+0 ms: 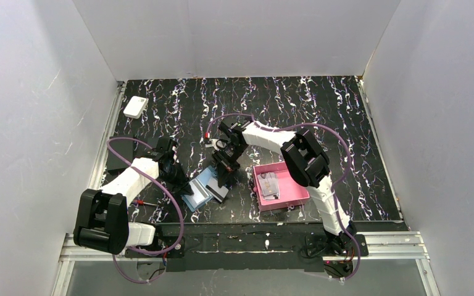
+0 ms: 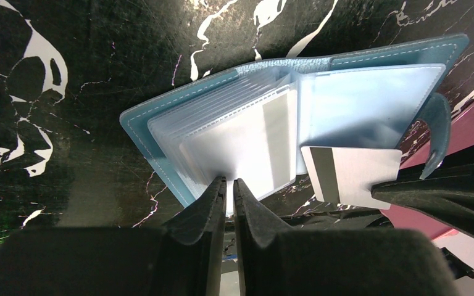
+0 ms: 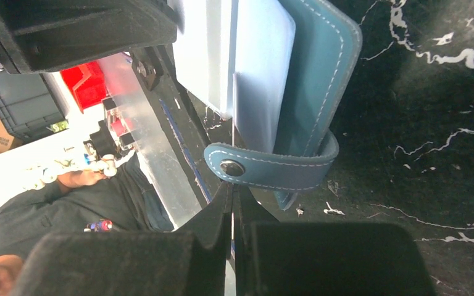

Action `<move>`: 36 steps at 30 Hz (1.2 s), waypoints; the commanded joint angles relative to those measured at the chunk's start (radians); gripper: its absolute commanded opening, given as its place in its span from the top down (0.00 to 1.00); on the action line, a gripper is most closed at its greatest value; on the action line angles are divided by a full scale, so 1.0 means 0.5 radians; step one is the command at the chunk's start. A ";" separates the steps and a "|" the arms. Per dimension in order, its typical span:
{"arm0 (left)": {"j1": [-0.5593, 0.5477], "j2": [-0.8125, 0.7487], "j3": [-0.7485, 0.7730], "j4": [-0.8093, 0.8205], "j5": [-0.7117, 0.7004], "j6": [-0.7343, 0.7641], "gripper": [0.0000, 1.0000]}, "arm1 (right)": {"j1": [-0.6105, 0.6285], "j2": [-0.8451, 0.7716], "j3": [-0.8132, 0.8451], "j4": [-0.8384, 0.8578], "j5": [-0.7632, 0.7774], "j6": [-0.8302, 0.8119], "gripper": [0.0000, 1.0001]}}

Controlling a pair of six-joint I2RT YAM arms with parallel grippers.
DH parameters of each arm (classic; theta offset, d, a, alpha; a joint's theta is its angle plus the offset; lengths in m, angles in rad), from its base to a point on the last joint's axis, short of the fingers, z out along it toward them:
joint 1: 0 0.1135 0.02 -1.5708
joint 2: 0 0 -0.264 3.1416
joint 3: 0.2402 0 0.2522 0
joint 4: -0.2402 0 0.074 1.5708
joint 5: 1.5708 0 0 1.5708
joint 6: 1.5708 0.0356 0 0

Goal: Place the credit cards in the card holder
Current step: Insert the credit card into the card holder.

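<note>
Currently your left gripper (image 2: 229,188) is pinched on the near edge of the clear pockets of the card holder (image 2: 154,132). The holder lies open near the table's front edge, just left of the pink tray (image 1: 296,196). Your right gripper (image 3: 232,192) has its jaws together beside the snap tab (image 3: 265,168), at the striped credit card (image 2: 355,176); whether it grips that card cannot be told.

Card holder (image 2: 370,105) open — card (image 2: 358,179) protruding

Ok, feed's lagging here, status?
Left gripper jaws shut on card holder sleeve. Right gripper holds striped card at pocket edge. Snap tab curls beside it.
</note>
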 commanded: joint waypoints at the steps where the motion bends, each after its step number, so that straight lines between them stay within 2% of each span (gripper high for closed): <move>1: 0.012 0.022 -0.059 -0.140 -0.216 0.035 0.90 | 0.018 -0.121 0.068 -0.047 -0.034 -0.003 0.99; 16: 0.011 0.005 -0.062 -0.137 -0.208 0.035 0.90 | 0.042 -0.141 0.040 -0.028 -0.036 0.008 0.99; 36: 0.012 -0.025 -0.067 -0.143 -0.196 0.032 0.90 | 0.066 0.014 0.130 -0.122 -0.011 -0.029 0.99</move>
